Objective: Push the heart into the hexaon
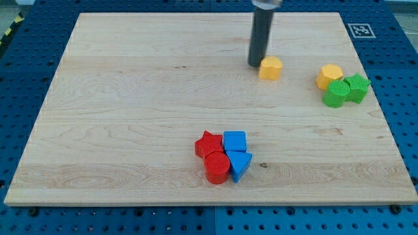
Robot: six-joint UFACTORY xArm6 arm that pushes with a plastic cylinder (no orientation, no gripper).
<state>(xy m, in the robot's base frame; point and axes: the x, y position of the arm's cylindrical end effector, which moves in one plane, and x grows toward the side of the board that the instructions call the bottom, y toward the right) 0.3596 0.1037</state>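
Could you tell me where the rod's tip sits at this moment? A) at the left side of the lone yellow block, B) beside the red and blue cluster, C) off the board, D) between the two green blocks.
A: my tip stands right at the view's left side of the lone yellow block, far from the red and blue cluster.

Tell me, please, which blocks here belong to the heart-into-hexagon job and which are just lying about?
Job:
yellow heart, with my tip touching its left side
yellow hexagon, at the view's right

Lying about:
two green blocks beside the hexagon
red star
red cylinder
blue cube
blue triangle
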